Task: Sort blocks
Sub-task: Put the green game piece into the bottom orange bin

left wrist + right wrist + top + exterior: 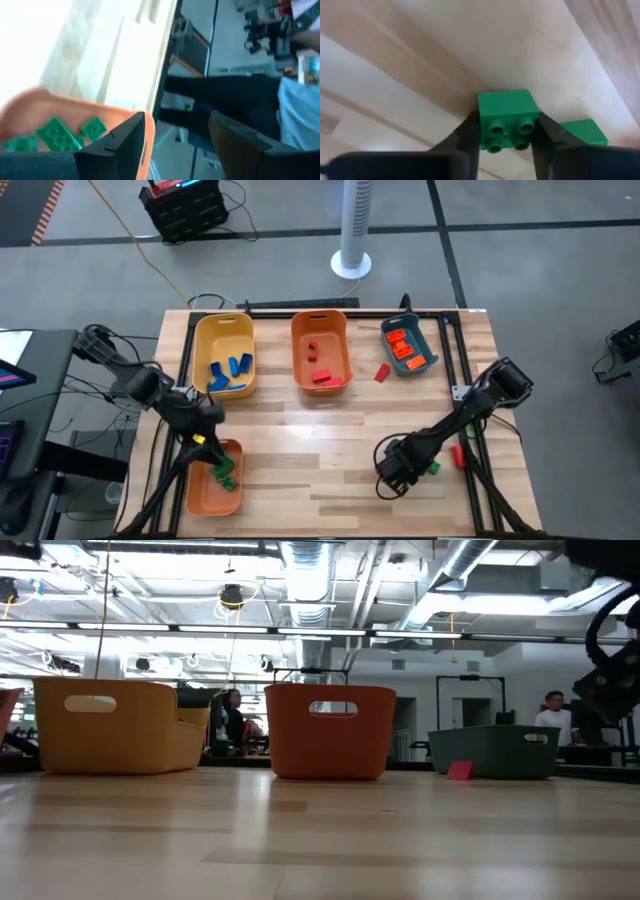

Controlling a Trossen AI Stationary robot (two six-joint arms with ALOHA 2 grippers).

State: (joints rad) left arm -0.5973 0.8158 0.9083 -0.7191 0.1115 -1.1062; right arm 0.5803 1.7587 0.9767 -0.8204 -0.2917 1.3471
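A wooden worktop (330, 430) seen from above, with two dark robot arms reaching in from its left and right sides.

The right claw (507, 131) is down at the worktop's near right part, its two fingers closed against the sides of a green four-stud brick (507, 122) that sits on the wood. A second green brick (585, 131) lies just beside it. A red brick (458, 454) lies close to the right arm, near the worktop's right edge.

The left claw (175, 145) hovers over the outer rim of a small orange bin (210, 485) at the near left corner — its fingers stand apart with nothing between them. Several green bricks (60, 134) lie inside this bin.

Three bins stand in a row along the far side:
- a yellow bin (224, 330) on the left, holding blue bricks (230, 372);
- an orange bin (320, 325) in the middle, holding red bricks (320, 375);
- a dark teal bin (425, 340) on the right, holding orange bricks (405, 348).

One loose red brick (382, 372) lies on the worktop between the orange and teal bins.
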